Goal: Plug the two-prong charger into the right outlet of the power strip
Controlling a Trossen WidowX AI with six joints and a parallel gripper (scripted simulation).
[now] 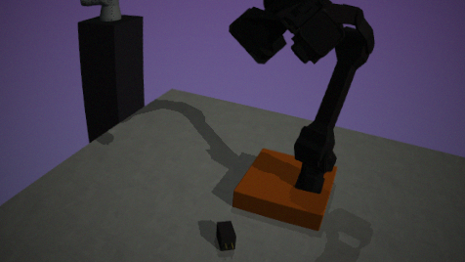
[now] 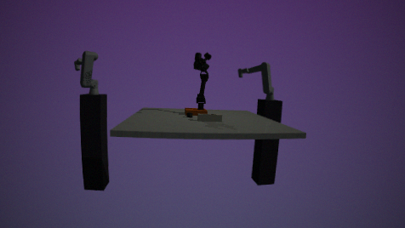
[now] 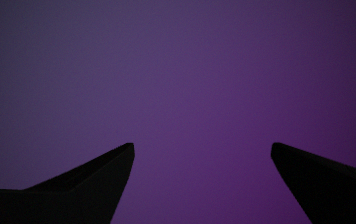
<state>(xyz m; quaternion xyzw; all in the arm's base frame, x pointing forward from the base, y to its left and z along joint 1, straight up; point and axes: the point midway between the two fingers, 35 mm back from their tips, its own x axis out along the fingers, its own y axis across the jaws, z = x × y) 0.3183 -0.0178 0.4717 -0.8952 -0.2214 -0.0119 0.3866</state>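
Observation:
The charger (image 1: 226,234) (image 2: 190,115) is a small black block on the table, with two thin gold prongs at its lower front end in the top view. A pale grey low block (image 2: 209,118), which looks like the power strip, lies on the table in the exterior view; its outlets cannot be made out. It does not show in the top view. My gripper (image 3: 202,149) is open with nothing between its fingers. It is high above the table, far from the charger, and the wrist view shows only purple background past the fingertips.
My arm stands on an orange base block (image 1: 278,186) (image 2: 191,111), behind the charger in the top view. The grey table (image 1: 122,191) (image 2: 162,126) has visible edges. Two pale arms stand on dark pillars (image 2: 94,145) (image 2: 268,157) beyond the table's sides.

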